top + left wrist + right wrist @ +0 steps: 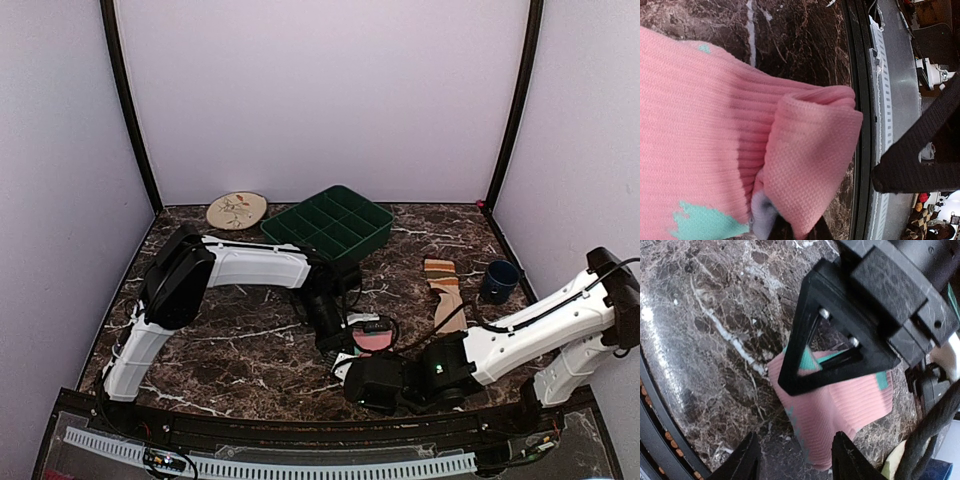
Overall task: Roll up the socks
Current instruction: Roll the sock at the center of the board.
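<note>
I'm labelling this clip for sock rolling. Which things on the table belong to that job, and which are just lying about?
Part of the job:
pink sock
tan sock with striped cuff

Just lying about:
green compartment tray
blue mug
round patterned plate

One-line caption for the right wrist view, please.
Left gripper pinching the pink sock on the marble table, with the right gripper open near the sock's edge.
</note>
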